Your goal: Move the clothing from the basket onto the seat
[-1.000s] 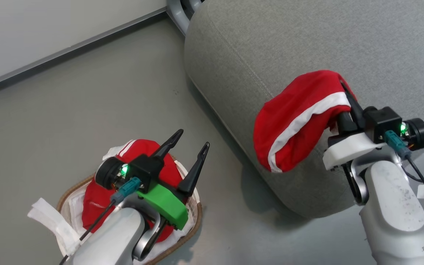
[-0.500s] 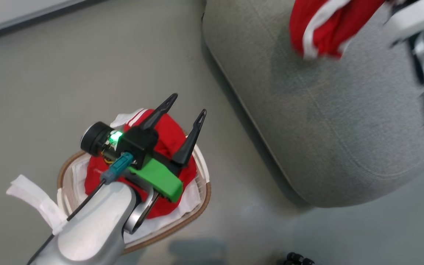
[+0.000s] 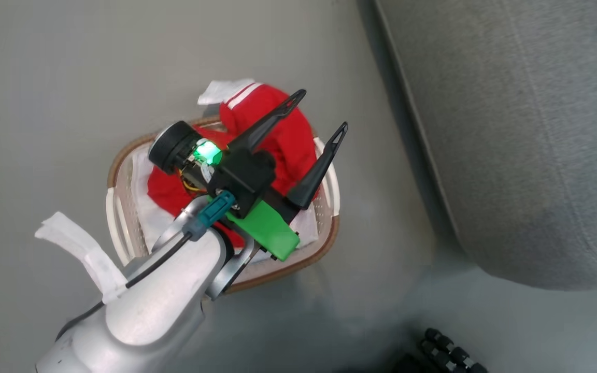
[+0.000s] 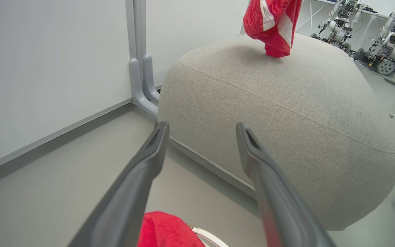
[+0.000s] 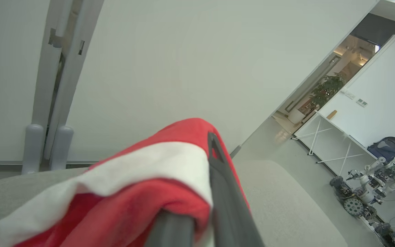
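Over the seat (image 4: 286, 113): right gripper (image 5: 201, 154) is clamped on one red garment (image 5: 132, 199); left gripper (image 3: 323, 110) hangs spread and empty above the basket (image 3: 332, 235).
Lower the right arm until the cloth lies on the seat, well in from the rounded edge, then release. The left wrist view gives you the hem against the seat top (contact unclear), which the right wrist view hides behind cloth. The head view gives you a second red piece (image 3: 288, 140) in the basket.
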Robot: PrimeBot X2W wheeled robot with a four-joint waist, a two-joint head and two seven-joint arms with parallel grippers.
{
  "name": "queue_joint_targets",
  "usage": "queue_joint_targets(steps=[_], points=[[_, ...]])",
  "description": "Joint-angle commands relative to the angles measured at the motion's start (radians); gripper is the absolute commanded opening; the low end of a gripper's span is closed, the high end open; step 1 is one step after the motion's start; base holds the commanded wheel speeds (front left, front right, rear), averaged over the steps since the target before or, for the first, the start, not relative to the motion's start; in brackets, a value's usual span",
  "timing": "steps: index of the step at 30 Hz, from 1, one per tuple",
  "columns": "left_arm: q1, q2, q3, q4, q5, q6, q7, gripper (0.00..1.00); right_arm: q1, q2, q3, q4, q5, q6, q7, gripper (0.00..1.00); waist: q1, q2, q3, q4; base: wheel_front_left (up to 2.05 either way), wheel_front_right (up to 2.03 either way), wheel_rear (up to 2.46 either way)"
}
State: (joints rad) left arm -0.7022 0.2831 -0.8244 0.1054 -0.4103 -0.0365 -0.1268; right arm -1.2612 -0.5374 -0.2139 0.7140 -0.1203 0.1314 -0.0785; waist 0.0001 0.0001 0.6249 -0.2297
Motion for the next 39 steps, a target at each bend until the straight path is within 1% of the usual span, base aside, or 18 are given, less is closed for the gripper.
queue_joint_targets(steps=[1,3,8,12,13,14,15,16,23,29,34,39], points=[[-0.021,-0.001,-0.001,0.0,0.015,-0.001,0.002,1.0,0.017,0.014,-0.028,0.033,-0.015,-0.001,-0.011,0.0,-0.0001,-0.0001,0.119,0.089,0.0,0.0,0.0],[-0.025,-0.002,-0.002,0.001,0.011,-0.001,0.006,1.0,0.04,0.03,-0.066,0.081,-0.044,-0.001,-0.028,0.0,-0.0001,-0.0001,0.135,0.091,0.0,0.0,0.0],[-0.025,0.012,0.004,0.0,0.006,0.007,0.001,1.0,0.093,0.088,-0.103,0.185,-0.105,-0.001,-0.062,0.0,-0.0001,-0.0001,0.154,0.083,0.0,0.0,0.0],[-0.024,0.026,0.006,-0.001,0.004,0.011,0.004,1.0,0.116,0.127,-0.124,0.235,-0.134,-0.001,-0.105,0.0,-0.0001,-0.0001,0.157,0.064,0.0,0.0,0.0],[-0.025,0.028,0.007,-0.001,0.004,0.012,0.006,1.0,0.121,0.135,-0.129,0.242,-0.138,-0.001,-0.115,0.15,-0.0001,-0.0001,0.156,0.06,0.0,0.0,0.0],[-0.026,0.032,0.008,-0.002,0.003,0.014,0.006,1.0,0.126,0.146,-0.132,0.251,-0.143,-0.001,-0.124,0.4,-0.0001,-0.0001,0.153,0.054,0.0,0.0,0.0],[-0.026,0.034,0.008,-0.002,0.002,0.015,0.007,1.0,0.129,0.157,-0.133,0.256,-0.145,-0.001,-0.133,0.85,-0.0001,-0.0001,0.15,0.049,0.0,0.0,0.0],[-0.022,0.037,0.01,-0.001,-0.001,0.018,0.006,1.0,0.131,0.168,-0.132,0.26,-0.148,-0.001,-0.144,1.0,-0.0001,-0.0001,0.145,0.042,0.0,0.0,0.0],[-0.001,0.044,0.024,0.005,-0.019,0.026,-0.006,1.0,0.169,0.204,-0.112,0.26,-0.146,-0.001,-0.178,1.0,-0.0001,-0.0001,0.094,0.011,0.0,0.0,0.0],[0.021,0.039,0.046,0.023,-0.05,0.037,-0.043,1.0,0.245,0.227,-0.078,0.234,-0.128,-0.001,-0.185,1.0,-0.0001,-0.0001,0.014,0.004,0.0,0.0,0.0],[0.052,0.033,0.073,0.057,-0.078,0.048,-0.083,1.0,0.309,0.239,-0.04,0.195,-0.086,-0.001,-0.187,1.0,-0.0001,-0.0001,-0.078,0.016,0.0,0.0,0.0],[0.102,0.02,0.111,0.098,-0.118,0.059,-0.12,1.0,0.349,0.224,0.018,0.168,-0.04,-0.001,-0.188,1.0,-0.0001,-0.0001,-0.184,0.048,0.0,0.0,0.0]])
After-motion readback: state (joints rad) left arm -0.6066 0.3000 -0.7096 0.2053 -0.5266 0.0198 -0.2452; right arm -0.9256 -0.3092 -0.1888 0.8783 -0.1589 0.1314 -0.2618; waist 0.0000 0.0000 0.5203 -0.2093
